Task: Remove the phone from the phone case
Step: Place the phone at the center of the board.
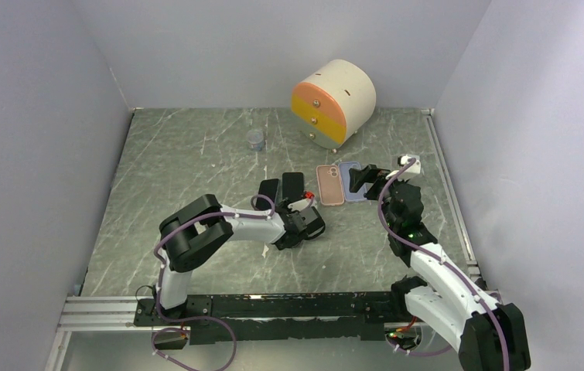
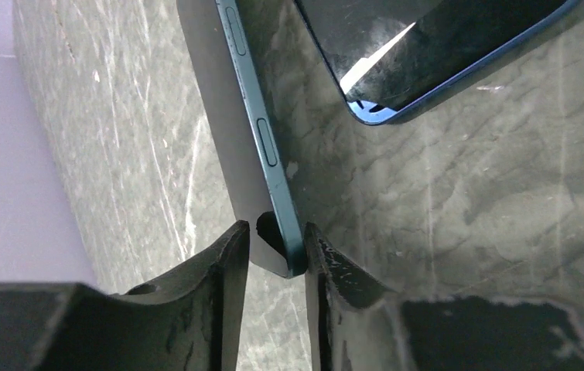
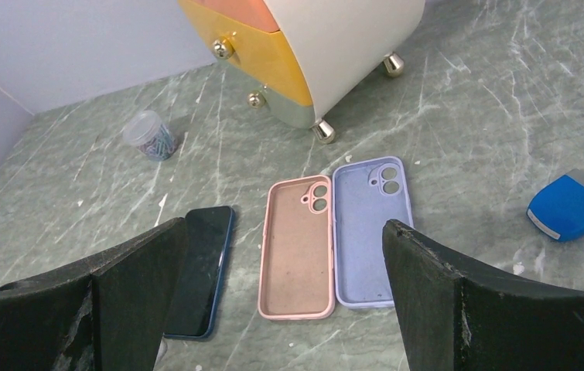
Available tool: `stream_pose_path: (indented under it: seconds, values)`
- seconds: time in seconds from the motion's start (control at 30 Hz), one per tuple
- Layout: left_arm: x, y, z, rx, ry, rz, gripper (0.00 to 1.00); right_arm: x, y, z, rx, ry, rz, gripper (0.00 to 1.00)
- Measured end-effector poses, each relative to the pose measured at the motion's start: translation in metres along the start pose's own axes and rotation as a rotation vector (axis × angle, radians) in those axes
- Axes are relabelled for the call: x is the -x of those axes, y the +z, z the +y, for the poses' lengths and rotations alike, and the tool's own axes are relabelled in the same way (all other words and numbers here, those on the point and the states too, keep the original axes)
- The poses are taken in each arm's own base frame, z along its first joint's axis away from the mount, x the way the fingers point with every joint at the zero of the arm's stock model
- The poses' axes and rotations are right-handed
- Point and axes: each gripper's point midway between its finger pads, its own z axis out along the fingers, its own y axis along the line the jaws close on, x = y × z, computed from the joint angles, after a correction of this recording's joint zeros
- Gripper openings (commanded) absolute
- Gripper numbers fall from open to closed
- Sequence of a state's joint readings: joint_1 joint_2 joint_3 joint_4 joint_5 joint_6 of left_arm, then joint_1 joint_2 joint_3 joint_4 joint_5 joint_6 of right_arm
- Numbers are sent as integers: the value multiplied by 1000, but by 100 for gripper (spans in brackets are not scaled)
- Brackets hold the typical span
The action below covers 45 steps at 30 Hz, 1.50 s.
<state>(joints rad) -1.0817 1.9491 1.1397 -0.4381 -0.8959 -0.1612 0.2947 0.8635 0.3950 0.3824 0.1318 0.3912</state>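
A blue-edged phone [image 2: 261, 147] with a grey case skin along its left side stands on edge in the left wrist view. My left gripper [image 2: 275, 232] is opening around its near corner. In the top view this gripper [image 1: 298, 207] sits just below two dark phones [image 1: 292, 185] at mid table. A second bare dark phone [image 2: 428, 54] lies flat beside it and also shows in the right wrist view [image 3: 199, 270]. My right gripper [image 3: 286, 224] is open and empty, hovering above an empty pink case [image 3: 298, 247] and an empty lavender case [image 3: 366, 232].
A round cream cabinet with orange and yellow drawers [image 1: 335, 100] stands at the back. A small clear jar [image 1: 255, 139] sits to its left. A blue block [image 3: 569, 207] lies to the right of the cases. Grey walls close in both sides.
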Motion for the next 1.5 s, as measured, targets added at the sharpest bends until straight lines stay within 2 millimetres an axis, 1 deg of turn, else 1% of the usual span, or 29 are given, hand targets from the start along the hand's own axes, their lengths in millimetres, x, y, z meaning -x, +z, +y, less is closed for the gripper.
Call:
stream_pose_path:
  seconds: [0.07,0.2,0.4,0.6,0.67,0.77,0.83,0.9,0.97,1.07,1.17,1.27,1.5]
  values:
    - [0,0,-2,-9,-10,0,48,0,0,0,0,2,0,99]
    - [6,-1,-2,-10,-24,-9,61,0,0,-1,-2,3,-1,98]
    - [12,2,7,-37,-94,-8,75,0,0,-1,-3,2,-1,98]
    - [12,5,10,-165,-219,-2,85,0,0,-1,-2,2,2,98]
    - [10,-1,6,-233,-258,-12,87,-2,1,-2,-4,1,9,98]
    - [10,-14,4,-344,-323,-39,87,-6,2,-3,-9,0,19,98]
    - [13,-21,7,-408,-383,-61,87,-6,2,-3,-9,0,19,98]
    - [14,-25,16,-454,-463,-74,87,-6,2,-3,-10,0,19,98]
    - [14,-22,32,-481,-569,-79,87,-6,2,-3,-10,0,19,98]
    - [11,-9,55,-505,-736,-69,86,-6,2,-3,-11,0,19,98]
    - [3,5,65,-543,-882,-38,85,-6,2,-4,-11,-1,21,98]
    - [-5,10,61,-606,-975,4,85,-8,2,-4,-14,-1,27,98]
    - [-1,11,41,-744,-1100,49,83,-7,1,-4,-15,-2,27,98]
